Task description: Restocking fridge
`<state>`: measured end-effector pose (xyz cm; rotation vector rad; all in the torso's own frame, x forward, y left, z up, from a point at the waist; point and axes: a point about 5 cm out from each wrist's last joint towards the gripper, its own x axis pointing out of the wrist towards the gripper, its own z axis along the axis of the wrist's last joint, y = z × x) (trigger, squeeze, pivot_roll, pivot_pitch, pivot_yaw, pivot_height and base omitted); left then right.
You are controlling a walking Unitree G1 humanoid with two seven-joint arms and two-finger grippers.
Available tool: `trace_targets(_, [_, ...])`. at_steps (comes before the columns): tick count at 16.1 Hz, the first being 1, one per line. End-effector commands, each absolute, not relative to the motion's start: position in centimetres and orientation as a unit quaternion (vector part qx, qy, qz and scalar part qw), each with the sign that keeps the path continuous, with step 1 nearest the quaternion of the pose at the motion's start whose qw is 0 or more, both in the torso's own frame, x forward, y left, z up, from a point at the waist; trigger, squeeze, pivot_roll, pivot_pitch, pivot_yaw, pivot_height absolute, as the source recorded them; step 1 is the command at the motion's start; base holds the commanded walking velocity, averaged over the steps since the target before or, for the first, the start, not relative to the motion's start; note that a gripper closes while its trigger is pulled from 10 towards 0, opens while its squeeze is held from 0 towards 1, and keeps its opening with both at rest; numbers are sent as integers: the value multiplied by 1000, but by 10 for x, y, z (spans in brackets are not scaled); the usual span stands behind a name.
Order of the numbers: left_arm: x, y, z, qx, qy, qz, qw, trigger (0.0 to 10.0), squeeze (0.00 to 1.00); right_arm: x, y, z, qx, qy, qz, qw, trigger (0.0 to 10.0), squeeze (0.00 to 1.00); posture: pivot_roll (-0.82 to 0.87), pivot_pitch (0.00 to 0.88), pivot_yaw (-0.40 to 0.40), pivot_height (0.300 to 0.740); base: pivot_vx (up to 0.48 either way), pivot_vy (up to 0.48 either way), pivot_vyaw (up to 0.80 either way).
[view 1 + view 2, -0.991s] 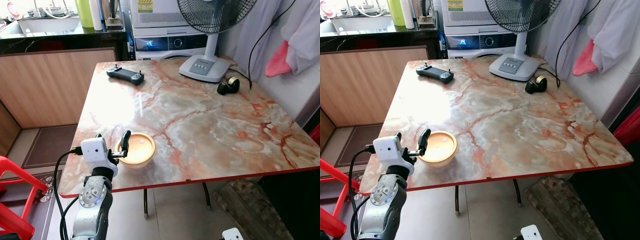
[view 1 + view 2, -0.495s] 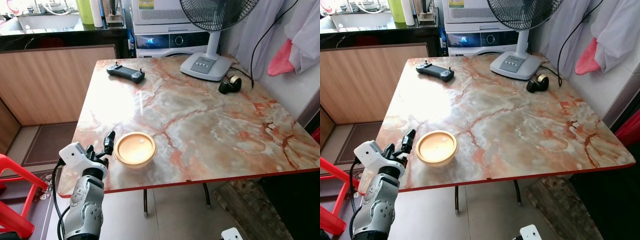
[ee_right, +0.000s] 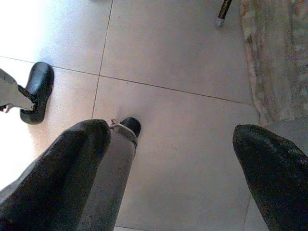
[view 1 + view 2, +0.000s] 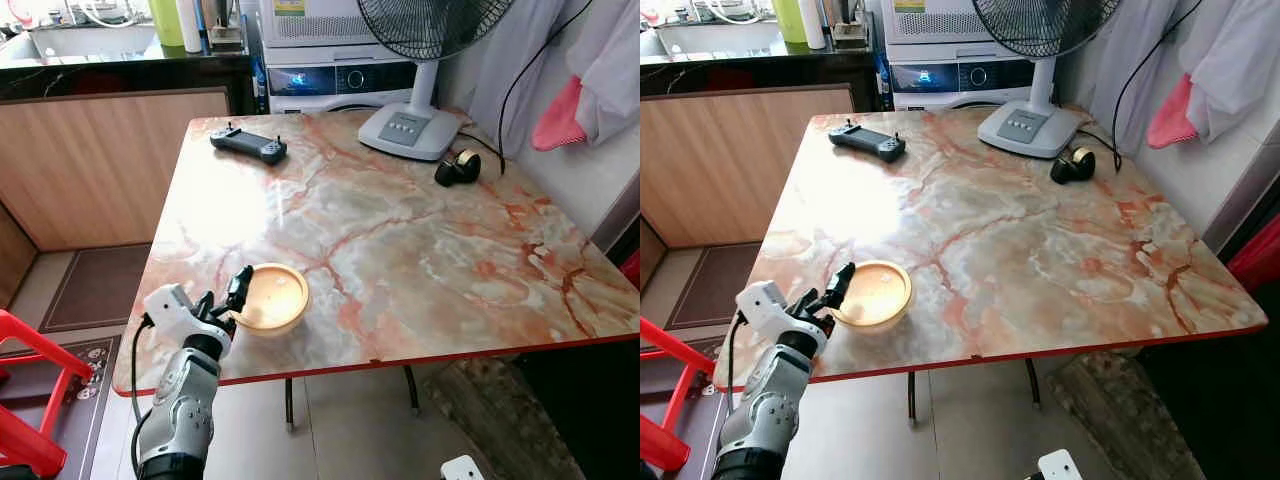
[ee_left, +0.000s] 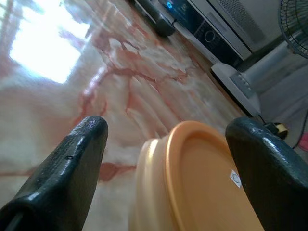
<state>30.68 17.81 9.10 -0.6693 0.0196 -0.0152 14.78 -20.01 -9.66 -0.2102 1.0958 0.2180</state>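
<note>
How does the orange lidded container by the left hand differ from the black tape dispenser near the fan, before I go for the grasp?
The orange container is round, low and pale orange; the tape dispenser is black, lumpy and smaller. The container sits near the table's front edge beside the open left hand, whose fingers point at it; the dispenser sits at the far side by the fan base, far from that hand. Both rest on the marble top.

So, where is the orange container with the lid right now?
The orange lidded container sits on the marble table near its front left edge, on the robot's left. The left gripper is right beside it, jaws open.
</note>
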Motion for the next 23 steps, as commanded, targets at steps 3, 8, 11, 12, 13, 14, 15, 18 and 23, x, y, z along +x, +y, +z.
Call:
trace_targets(3, [314, 173, 92, -358, 16, -44, 933, 10000, 0, 148, -203, -96, -104, 517, 102, 843, 10000, 0, 12, 0, -37, 740, 0, 0, 0])
trace_targets(8, [317, 164, 90, -367, 27, -85, 926, 10000, 0, 149, -203, -96, -105, 516, 104, 844, 10000, 0, 7, 0, -41, 740, 0, 0, 0])
trace_targets(11, [315, 163, 86, -374, 33, -88, 923, 10000, 0, 148, -203, -96, -105, 516, 104, 844, 10000, 0, 5, 0, -41, 740, 0, 0, 0])
trace_targets(12, [315, 163, 85, -373, 34, -86, 923, 10000, 0, 148, -203, -96, -105, 516, 104, 844, 10000, 0, 9, 0, -44, 740, 0, 0, 0])
trace_targets(13, [315, 162, 84, -376, 35, -87, 922, 10000, 0, 148, -203, -96, -106, 517, 106, 843, 10000, 0, 9, 0, -46, 740, 0, 0, 0])
trace_targets(14, [316, 161, 85, -377, 36, -88, 921, 10000, 0, 148, -203, -96, -107, 516, 106, 843, 10000, 0, 9, 0, -46, 740, 0, 0, 0])
trace_targets(15, [317, 160, 85, -382, 36, -91, 919, 10000, 0, 148, -204, -96, -107, 517, 107, 843, 10000, 0, 6, 0, -46, 740, 0, 0, 0])
trace_targets(18, [320, 157, 84, -381, 43, -93, 919, 10000, 0, 148, -204, -96, -107, 517, 107, 843, 10000, 0, 0, 0, -47, 740, 0, 0, 0])
trace_targets(23, [323, 157, 80, -379, 50, -83, 920, 0, 0, 148, -205, -95, -110, 518, 107, 842, 10000, 0, 0, 0, -51, 740, 0, 0, 0])
